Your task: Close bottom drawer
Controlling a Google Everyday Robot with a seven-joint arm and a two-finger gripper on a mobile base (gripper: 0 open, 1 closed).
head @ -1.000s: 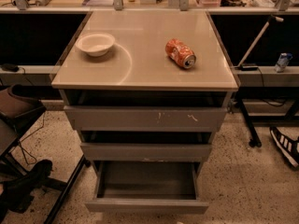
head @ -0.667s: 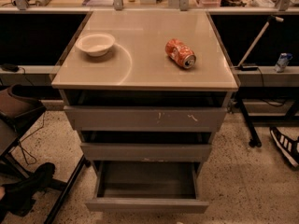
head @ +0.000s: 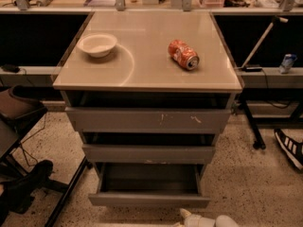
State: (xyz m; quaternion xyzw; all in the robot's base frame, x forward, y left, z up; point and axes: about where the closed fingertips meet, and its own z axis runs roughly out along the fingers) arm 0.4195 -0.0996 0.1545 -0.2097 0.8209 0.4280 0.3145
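Your jaws are open; your gripper (head: 201, 220) sits at the lower edge, just before the bottom drawer (head: 149, 199), which stands pulled out. You are already pushing it in; keep pressing its front squarely inward.

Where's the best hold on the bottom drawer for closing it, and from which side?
On the bottom drawer, grip the front panel's top edge, mid-width, coming from the front and slightly above. The front is flat, no handle showing, and the drawer stands pulled out, so that lip is exposed. The pincer sits at the lower frame edge, before the front's right half.
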